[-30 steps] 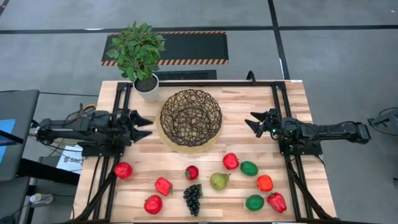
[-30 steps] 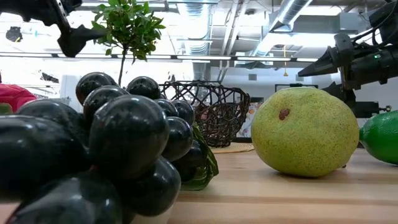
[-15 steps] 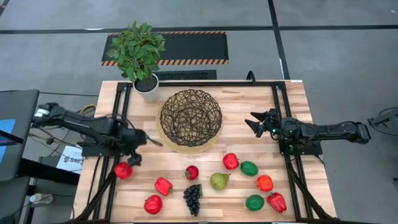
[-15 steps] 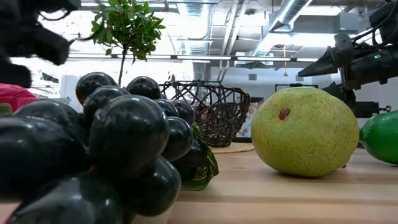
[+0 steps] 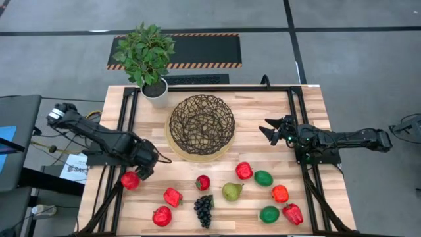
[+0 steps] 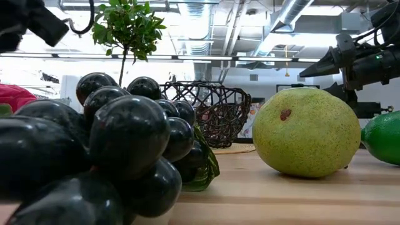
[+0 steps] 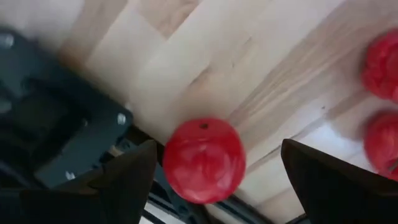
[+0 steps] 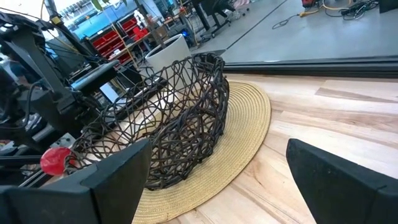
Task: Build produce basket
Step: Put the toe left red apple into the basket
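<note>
Moved since earlier frame: my left arm has swung off its rest beside the basket [image 5: 201, 126] and down toward the bench [image 5: 263, 141] edge; my right arm has not moved.
Left gripper [image 5: 141, 170]: fingers [image 7: 336, 180] spread wide, still above the red apple [image 7: 203, 160], lined up for a pick.
Red apple: on the bench's left rail, well apart from the basket.
Right gripper [image 5: 268, 128]: waits beside the basket, fingers parted, empty.
Basket: empty, mid-bench.
Other produce: pear [image 5: 231, 191], grape bunch [image 5: 203, 209] and others lie in rows along the near edge.
</note>
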Robot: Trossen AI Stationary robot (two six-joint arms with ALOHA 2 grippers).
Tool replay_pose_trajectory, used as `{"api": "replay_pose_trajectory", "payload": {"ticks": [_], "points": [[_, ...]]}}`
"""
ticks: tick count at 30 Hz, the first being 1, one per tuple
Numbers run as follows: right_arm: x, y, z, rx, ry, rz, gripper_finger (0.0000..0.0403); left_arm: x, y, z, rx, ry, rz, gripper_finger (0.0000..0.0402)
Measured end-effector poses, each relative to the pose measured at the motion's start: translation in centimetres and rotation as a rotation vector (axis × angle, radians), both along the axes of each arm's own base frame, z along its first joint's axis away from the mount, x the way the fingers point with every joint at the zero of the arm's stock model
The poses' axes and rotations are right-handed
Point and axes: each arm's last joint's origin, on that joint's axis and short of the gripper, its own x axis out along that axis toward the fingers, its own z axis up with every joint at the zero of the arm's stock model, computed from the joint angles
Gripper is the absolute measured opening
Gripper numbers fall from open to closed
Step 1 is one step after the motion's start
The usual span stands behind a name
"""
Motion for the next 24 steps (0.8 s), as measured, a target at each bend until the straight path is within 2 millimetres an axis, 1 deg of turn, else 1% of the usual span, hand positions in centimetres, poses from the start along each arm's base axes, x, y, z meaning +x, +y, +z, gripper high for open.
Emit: {"api": "replay_pose_trajectory", "payload": {"ticks": [4,9,15,19,24], "points": [[0.0,0.0,0.0,0.000,0.001,0.002,0.0392,-0.5,-1.0,0.0,0.006,0.029,0.082,0.0330],[0.0,0.0,0.0,0.000,0.002,0.003,0.0392,-1.5,-2.4,0.0,-0.025,0.097,0.139,0.0330],[0.0,0.0,-0.1,0.001,0.008,0.005,0.0392,-2.3,-3.5,0.0,0.005,0.104,0.194,0.0330],[0.0,0.0,-0.1,0.001,0.009,0.005,0.0392,-2.8,-4.3,0.0,0.011,0.092,0.173,0.0330],[0.0,0.0,-0.1,0.001,0.009,0.005,0.0392,-3.4,-4.5,-0.8,0.054,0.094,0.146,0.0330]]}}
